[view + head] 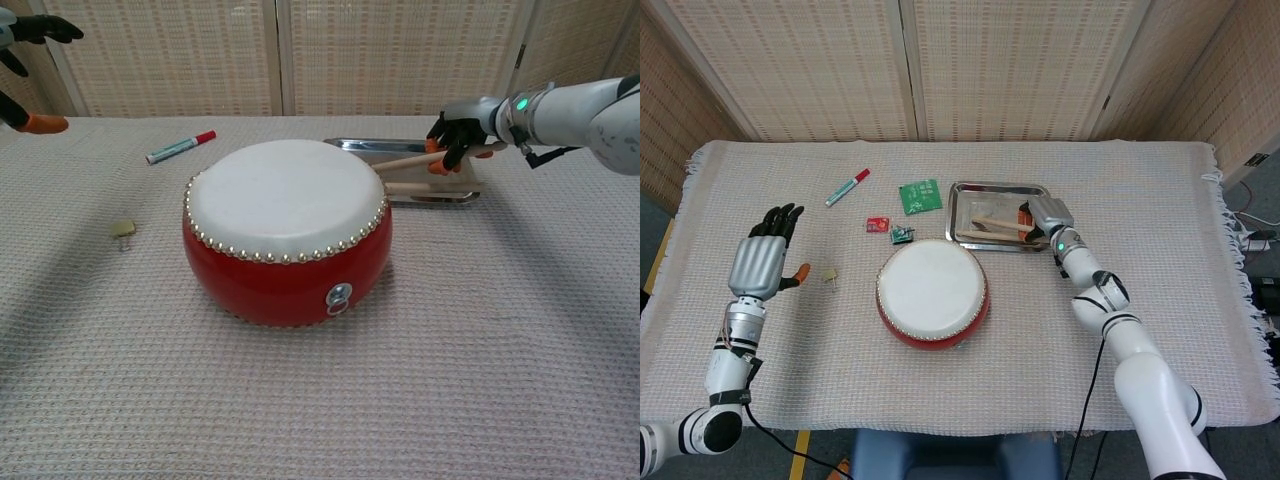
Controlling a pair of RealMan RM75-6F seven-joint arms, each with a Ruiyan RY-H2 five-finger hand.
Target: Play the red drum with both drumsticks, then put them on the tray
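Red drum [932,293] sits mid-table in the head view; behind it, slightly to the right, the metal tray [962,190] holds drumsticks [992,225], the right hand [1048,216] gripping one there. Left hand [764,258] hovers far left, fingers spread, holding nothing. Chest view: right hand [462,130] clasps a drumstick [405,160] over the tray [360,145].

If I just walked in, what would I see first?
The big red drum with its white top, in the middle of the table. Behind it, the right robot hand holds a drumstick over the shiny tray, where another stick lies. The left robot hand is raised at the left, fingers apart and holding nothing.
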